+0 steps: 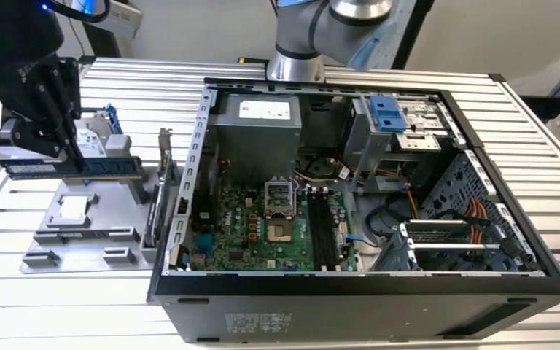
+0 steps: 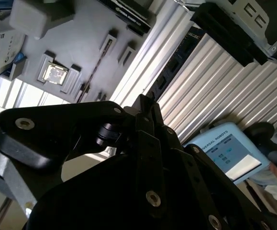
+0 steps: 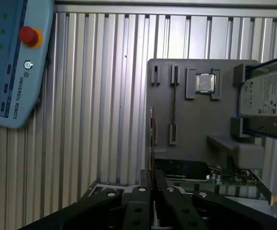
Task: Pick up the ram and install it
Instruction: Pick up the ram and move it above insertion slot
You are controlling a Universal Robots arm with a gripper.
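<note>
Your tool [image 1: 71, 155] is clamped on the ram [image 1: 110, 167], holding it level above the gray holder [image 1: 85, 244], probably to clear its slots, well apart from the open case [image 1: 358, 310].

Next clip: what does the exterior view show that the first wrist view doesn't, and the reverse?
Exterior view: the motherboard inside the open computer case, and the arm's base. First wrist view: a teach pendant with its red button. Both: the gripper shut on the ram, by the grey parts holder with the hard drive and a processor chip.
</note>
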